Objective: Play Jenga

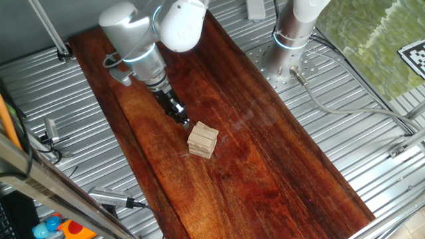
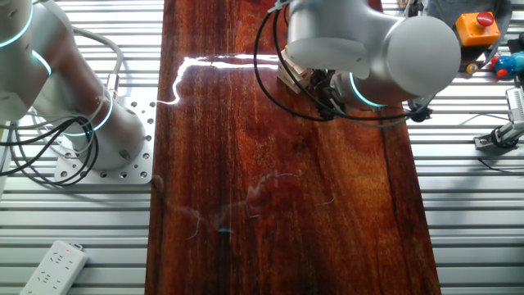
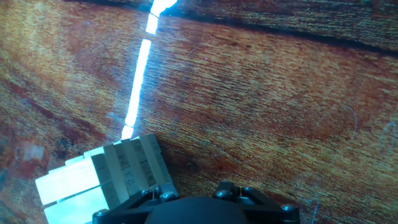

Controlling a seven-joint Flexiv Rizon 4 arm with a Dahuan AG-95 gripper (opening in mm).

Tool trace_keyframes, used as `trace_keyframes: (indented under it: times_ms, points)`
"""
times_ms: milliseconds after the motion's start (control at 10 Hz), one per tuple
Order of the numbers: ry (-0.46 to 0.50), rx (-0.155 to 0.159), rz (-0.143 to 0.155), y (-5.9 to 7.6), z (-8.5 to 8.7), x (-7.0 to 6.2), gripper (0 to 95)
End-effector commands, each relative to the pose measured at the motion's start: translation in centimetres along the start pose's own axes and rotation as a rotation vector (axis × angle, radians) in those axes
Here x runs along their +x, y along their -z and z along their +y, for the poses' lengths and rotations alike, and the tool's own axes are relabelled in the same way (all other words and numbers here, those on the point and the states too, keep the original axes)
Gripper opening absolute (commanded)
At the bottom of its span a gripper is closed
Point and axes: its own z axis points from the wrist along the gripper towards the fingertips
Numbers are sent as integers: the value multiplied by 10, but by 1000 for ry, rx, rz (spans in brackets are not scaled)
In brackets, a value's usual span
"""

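The Jenga stack [image 1: 202, 141] is a small pile of pale wooden blocks in crossed layers, standing near the middle of the dark wood board [image 1: 265, 159]. My gripper [image 1: 182, 122] points down just up-left of the stack, close to its top corner, and its fingers are partly open with nothing held. In the hand view the stack [image 3: 102, 177] sits at the lower left, next to the dark gripper base; the fingertips do not show there. In the other fixed view the arm hides most of the stack [image 2: 292, 76].
The base of a second arm [image 1: 292, 33] stands on the metal table beyond the board's right edge, with cables [image 1: 345, 109] trailing from it. A power strip [image 2: 53, 266] and small tools [image 1: 109, 196] lie off the board.
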Motion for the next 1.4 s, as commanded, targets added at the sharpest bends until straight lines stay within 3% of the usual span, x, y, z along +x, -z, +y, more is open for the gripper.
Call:
trace_keyframes:
  times_ms: [100, 1400]
  points:
    - [-19, -76, -24, 1, 1, -1, 380]
    - [-33, -101, -30, 5, -1, -2, 380]
